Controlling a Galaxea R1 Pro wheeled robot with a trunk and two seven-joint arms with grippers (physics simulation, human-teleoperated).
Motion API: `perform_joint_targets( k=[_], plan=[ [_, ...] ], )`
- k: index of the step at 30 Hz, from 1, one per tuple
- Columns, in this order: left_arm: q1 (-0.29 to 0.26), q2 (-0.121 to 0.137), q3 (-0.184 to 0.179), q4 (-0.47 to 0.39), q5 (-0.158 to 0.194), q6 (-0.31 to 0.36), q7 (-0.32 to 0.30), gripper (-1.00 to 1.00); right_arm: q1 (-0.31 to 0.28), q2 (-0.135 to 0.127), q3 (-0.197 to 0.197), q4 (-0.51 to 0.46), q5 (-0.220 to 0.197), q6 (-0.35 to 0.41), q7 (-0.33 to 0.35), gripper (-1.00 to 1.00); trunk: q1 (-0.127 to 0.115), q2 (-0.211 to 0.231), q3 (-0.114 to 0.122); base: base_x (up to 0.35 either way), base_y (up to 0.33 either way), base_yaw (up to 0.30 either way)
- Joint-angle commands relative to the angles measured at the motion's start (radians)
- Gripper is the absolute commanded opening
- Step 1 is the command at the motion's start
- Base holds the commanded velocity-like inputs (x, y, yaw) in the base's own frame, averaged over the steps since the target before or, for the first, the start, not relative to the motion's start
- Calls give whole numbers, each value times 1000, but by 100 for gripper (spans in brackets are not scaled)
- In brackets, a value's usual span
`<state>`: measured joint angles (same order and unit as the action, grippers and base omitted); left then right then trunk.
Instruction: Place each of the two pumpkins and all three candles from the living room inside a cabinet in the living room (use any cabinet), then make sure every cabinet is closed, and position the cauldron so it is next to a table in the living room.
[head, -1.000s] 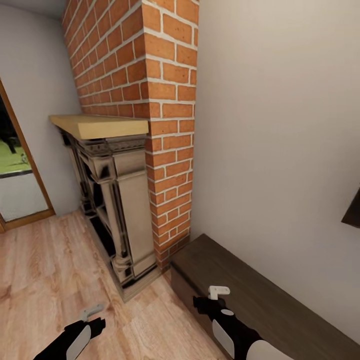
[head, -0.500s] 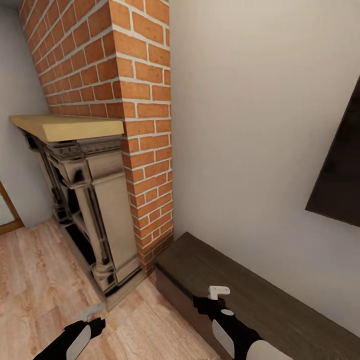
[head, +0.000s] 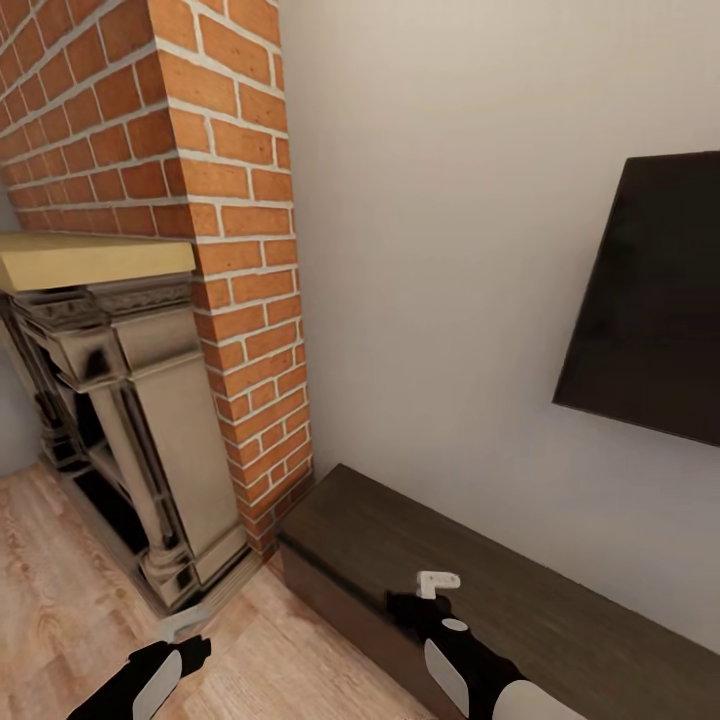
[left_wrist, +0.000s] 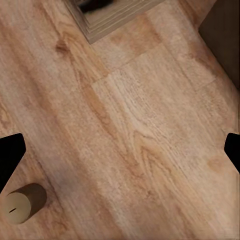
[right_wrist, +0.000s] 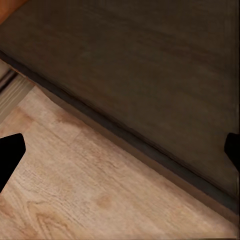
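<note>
Running along the lower right, the cabinet (head: 520, 590) met the fireplace (head: 150, 440); bare floor (head: 60, 560) lay lower left; both hands released, empty.

Head camera looks down at cabinet (head: 520, 600); left wrist camera faces floor (left_wrist: 130, 130) closely, right one mostly the cabinet top.

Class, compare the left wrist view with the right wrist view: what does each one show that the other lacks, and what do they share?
Left wrist view alone: a small tan candle standing on the floor, and a corner of the fireplace base. Right wrist view alone: the broad dark-brown top of the cabinet with its front edge. Both share the light wood plank floor, and each has its own pincer's dark fingertips spread at the picture's sides with nothing between.
</note>
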<state>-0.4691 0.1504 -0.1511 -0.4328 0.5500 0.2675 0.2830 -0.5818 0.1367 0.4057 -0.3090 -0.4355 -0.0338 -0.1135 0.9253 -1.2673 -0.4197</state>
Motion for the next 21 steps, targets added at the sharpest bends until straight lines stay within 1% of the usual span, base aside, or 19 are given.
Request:
perform_joint_targets(
  k=[1, 6, 21],
  plan=[
    [0, 1, -8, -3, 9, 4, 9, 100, -1, 0, 8, 1, -10, -4, -6, 100, 0, -1, -1, 0, 13, -280],
    [0, 1, -8, -3, 10, 4, 9, 100, -1, 0, 8, 1, -10, -5, -6, 100, 0, -1, -1, -1, 8, -280],
    [0, 1, -8, -3, 10, 4, 9, 100, -1, 0, 8, 1, -9, -5, -6, 100, 0, -1, -1, -18, 68, -280]
  ],
)
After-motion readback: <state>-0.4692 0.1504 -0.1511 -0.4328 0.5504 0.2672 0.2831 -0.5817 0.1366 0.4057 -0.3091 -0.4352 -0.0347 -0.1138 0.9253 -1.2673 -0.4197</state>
